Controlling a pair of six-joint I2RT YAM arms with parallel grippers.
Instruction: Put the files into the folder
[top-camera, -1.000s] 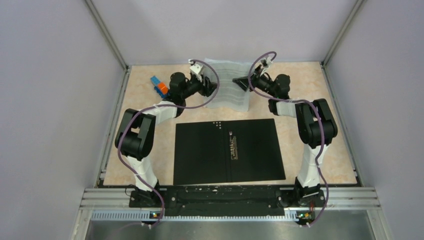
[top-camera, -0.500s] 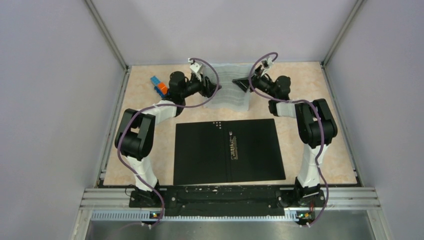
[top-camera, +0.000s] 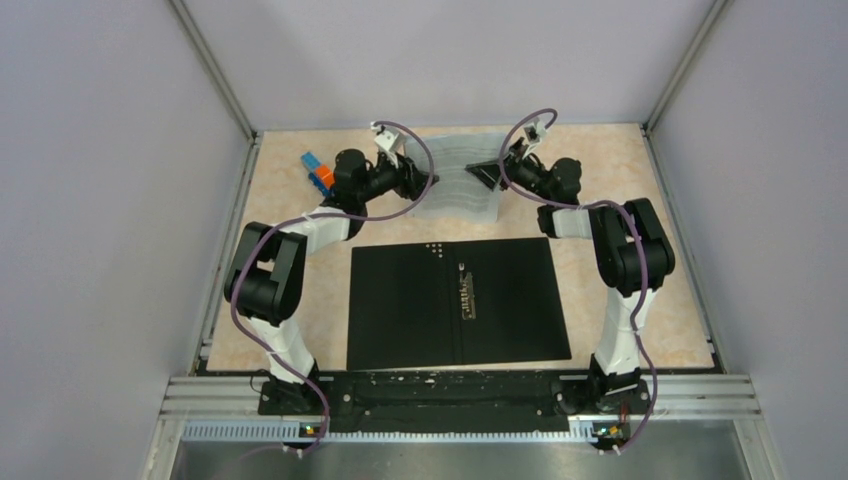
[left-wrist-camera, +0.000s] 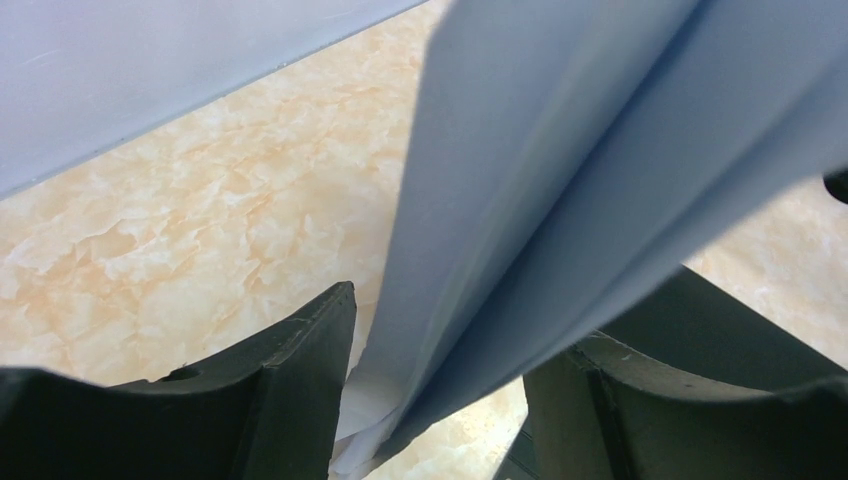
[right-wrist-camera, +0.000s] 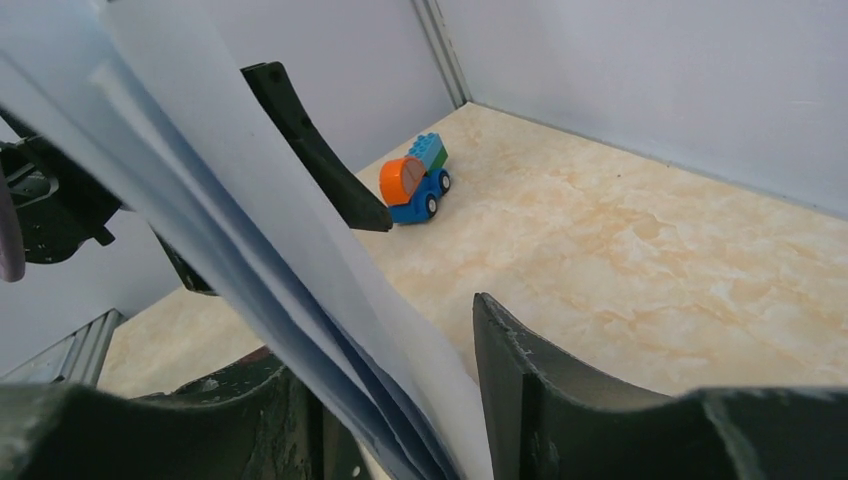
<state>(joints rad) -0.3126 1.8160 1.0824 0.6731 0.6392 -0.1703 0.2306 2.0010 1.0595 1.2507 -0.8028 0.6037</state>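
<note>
**Two grippers at the files, folder lying open below**

Both grippers had the files (top-camera: 462, 190) between their fingers at the upper centre of the overhead view: the left gripper (top-camera: 422, 180) part open around the left edge and the right gripper (top-camera: 482, 170) on the right edge. In each wrist view the sheets ran up out of the gap between the fingers. The folder (top-camera: 400, 300) lay open, black side up, in the lower centre, apart from the sheets. The toy block (top-camera: 317, 172) sat at the upper left.

The sheets looked light, thin and floppy. They bowed between the two holds and fanned apart at the edges, so they would probably sag or slide over each other if one side let go. Opposite edges, pinched through the whole stack, seemed the sensible places to hold.

Compared with a second earlier, the stack appeared more bunched and skewed. Its lower edge stood about as far from the folder's top edge as before, and the left arm leaned farther toward the left of the frame.
</note>
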